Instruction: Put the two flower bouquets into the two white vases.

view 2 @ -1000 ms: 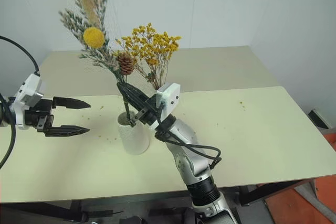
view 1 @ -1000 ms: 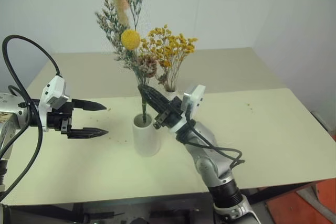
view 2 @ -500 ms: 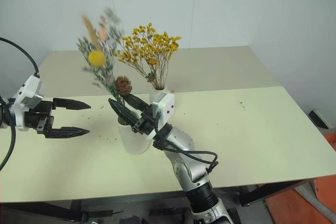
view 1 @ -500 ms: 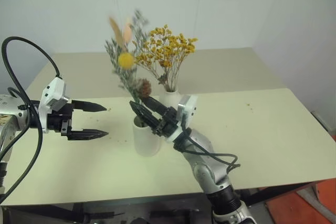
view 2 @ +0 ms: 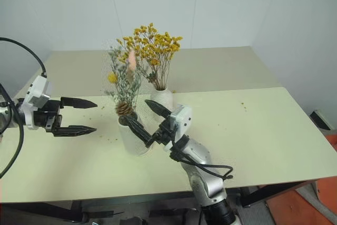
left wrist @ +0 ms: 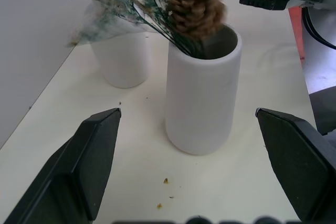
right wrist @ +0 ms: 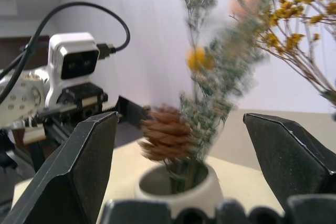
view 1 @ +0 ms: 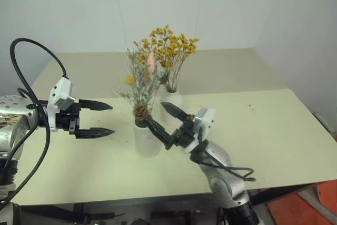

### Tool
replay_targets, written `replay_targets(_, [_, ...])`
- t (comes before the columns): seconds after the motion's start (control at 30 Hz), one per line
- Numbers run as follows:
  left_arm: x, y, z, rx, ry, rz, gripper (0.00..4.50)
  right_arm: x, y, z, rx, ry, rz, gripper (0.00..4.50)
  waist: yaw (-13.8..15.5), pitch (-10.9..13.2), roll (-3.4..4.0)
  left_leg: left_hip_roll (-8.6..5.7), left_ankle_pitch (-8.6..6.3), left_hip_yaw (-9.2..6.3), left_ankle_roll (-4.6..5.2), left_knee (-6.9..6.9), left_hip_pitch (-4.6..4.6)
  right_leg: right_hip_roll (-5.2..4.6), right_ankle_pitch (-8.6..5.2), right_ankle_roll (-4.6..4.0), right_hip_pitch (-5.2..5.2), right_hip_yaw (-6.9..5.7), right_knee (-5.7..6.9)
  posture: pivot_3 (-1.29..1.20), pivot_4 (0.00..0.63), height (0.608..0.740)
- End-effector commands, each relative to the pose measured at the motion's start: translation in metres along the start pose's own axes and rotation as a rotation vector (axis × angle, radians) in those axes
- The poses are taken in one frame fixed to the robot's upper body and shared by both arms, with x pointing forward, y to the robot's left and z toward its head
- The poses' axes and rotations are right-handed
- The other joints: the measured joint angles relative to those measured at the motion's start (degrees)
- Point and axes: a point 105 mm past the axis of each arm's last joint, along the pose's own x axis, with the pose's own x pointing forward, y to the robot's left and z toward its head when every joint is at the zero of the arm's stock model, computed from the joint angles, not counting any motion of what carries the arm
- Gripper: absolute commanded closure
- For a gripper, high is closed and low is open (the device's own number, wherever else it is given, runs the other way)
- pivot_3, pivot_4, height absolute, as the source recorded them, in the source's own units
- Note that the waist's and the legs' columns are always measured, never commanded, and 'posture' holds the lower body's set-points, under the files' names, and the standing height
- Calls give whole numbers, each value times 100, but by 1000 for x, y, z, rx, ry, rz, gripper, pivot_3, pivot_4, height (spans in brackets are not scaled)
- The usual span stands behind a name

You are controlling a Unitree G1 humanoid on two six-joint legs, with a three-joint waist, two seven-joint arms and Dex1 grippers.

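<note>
The grey-green bunch (view 1: 141,85), with its yellow ball and brown cone (right wrist: 167,135), stands in the wide-mouthed white vase (view 1: 146,139), and nothing grips it. Just right of that vase my right gripper (view 1: 164,125) is open, its fingers pointing up toward the stems without touching them. The bushy yellow-orange bouquet (view 1: 168,51) stands in the bottle-shaped white vase (view 1: 171,101) behind. My left gripper (view 1: 102,118) hovers open and empty to the left of the wide vase (left wrist: 202,98), facing it.
The cream table (view 1: 274,130) stretches to the right and toward the back wall. Small plant crumbs (left wrist: 165,181) lie on the table near the vases.
My right gripper has opened and let go of the grey-green bunch, which has dropped deep into the wide vase. The right hand has sunk and drawn back. The left arm has shifted slightly to the right, toward the wide vase.
</note>
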Motion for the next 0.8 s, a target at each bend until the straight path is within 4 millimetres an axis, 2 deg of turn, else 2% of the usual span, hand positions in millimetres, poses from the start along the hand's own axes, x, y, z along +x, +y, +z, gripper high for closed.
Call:
replay_targets(0.03, [-2,3,8,43,-2,8,0,-8,6,18,-37,-31,21,16,-4,0,-1,0,0,0,0,0,0,0,0,0,0,0,0,0,150,740])
replay_targets(0.3, [-1,4,6,43,-1,3,0,-27,-7,18,-101,32,-58,16,14,-1,-2,-1,0,1,0,0,0,0,-1,1,1,1,-1,0,150,740])
replay_targets(0.4, [-1,2,6,39,-8,4,0,-40,-14,23,-122,58,-69,16,25,-1,-2,-1,0,1,0,1,0,-1,-1,1,2,0,-1,0,150,740])
replay_targets(0.53, [1,-3,5,28,-21,-12,0,-64,-26,35,-174,129,-75,16,49,-1,-2,-2,0,2,0,2,-1,-3,-1,1,7,0,-7,0,150,740])
replay_targets(0.7, [4,-8,3,10,-44,-18,0,-103,-42,61,-280,259,-84,16,117,-1,-3,-1,0,2,0,1,2,-1,-1,1,10,-1,-8,0,150,740])
replay_targets(0.8, [5,-9,2,3,-53,-15,0,-118,-51,74,-341,328,-102,16,126,-1,-3,0,0,2,1,1,12,-2,-2,3,26,-2,-14,0,150,740])
